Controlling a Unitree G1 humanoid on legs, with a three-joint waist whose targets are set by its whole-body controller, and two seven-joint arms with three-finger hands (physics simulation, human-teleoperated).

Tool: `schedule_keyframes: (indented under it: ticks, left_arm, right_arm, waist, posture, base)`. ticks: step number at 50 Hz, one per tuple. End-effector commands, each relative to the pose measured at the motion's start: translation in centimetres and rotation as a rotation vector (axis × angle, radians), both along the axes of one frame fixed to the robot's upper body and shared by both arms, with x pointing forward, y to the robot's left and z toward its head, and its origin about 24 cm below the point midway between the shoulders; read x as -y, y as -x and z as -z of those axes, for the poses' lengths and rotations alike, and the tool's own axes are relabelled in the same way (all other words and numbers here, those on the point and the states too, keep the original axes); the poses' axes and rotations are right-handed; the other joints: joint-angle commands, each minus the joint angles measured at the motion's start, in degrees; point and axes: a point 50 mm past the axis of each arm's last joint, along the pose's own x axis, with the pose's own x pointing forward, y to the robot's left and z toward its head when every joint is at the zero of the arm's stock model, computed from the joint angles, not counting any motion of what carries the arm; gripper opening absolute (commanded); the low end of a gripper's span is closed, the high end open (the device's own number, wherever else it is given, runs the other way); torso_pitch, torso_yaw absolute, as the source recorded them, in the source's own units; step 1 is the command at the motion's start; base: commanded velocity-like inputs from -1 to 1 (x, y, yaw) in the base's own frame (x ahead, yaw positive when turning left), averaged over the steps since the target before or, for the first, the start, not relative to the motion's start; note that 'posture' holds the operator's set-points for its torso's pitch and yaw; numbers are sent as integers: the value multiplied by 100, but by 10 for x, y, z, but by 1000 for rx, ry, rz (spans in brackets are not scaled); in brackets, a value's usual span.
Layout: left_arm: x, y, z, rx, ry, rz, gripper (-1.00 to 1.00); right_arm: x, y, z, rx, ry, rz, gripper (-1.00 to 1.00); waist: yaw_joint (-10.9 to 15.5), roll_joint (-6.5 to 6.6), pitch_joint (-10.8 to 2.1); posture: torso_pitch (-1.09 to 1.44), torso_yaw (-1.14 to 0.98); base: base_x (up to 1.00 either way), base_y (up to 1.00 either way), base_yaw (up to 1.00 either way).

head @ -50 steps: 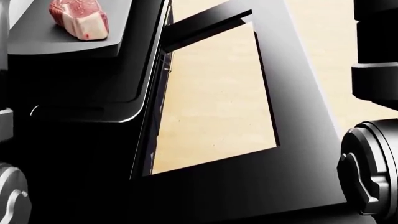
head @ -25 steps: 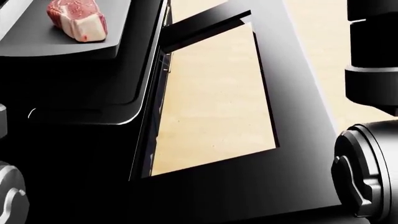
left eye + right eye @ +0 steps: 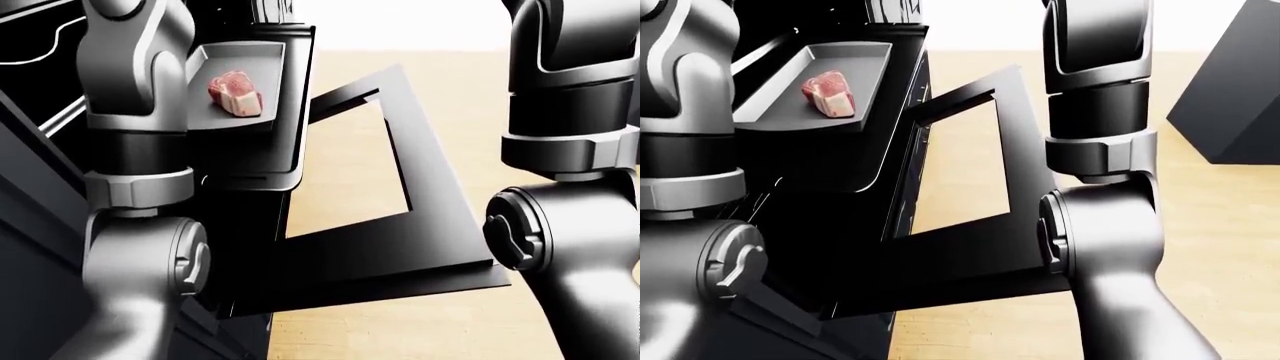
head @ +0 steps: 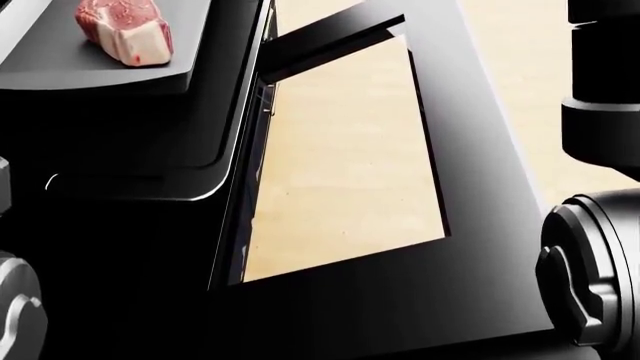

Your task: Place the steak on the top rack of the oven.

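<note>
Resting untouched on a grey tray (image 3: 855, 64) atop the dark range, the steak (image 3: 829, 93) lies upper left. Both arms rise past it; neither hand shows, so their grip cannot be told. Oven door (image 3: 420, 172) hangs open.

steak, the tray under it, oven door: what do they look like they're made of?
Steak: raw meat, red flesh with a pale fat edge, soft matte look.
Tray: probably metal, smooth grey with a satin sheen and a raised rim.
Oven door: black frame, likely enamelled or painted metal with soft highlights; its window looks like clear glass, since the wood-toned floor shows through.
</note>
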Motion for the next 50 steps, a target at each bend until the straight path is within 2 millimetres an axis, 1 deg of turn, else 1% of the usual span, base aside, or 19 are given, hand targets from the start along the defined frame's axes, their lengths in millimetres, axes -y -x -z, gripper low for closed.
schedule_keyframes:
  ticks: [1,15,25,40,50]
  left_arm:
    - [-1,14,-19,97,9,2,100]
    - [-3,20,-20,132,28,4,100]
    - [0,23,-21,151,22,17,100]
    - [8,23,-20,161,21,37,100]
    - [9,26,-22,165,22,43,100]
  right_arm:
    - [0,14,-18,100,-5,-6,100]
    - [-4,22,-22,167,11,-17,100]
    - [-3,26,-24,198,12,-20,100]
    - [7,35,-18,217,-5,-8,100]
    - [7,38,-22,231,-2,-5,100]
  waist:
    - [0,5,-187]
    - [-5,10,-181]
    - [-3,7,-176]
    - [10,-16,-173]
    - [5,-17,-175]
  posture:
    - [0,0]
    - [0,0]
    - [0,0]
    - [0,0]
    - [0,0]
  base:
    - [0,0,0]
    - [0,0,0]
    - [0,0,0]
    - [0,0,0]
    - [0,0,0]
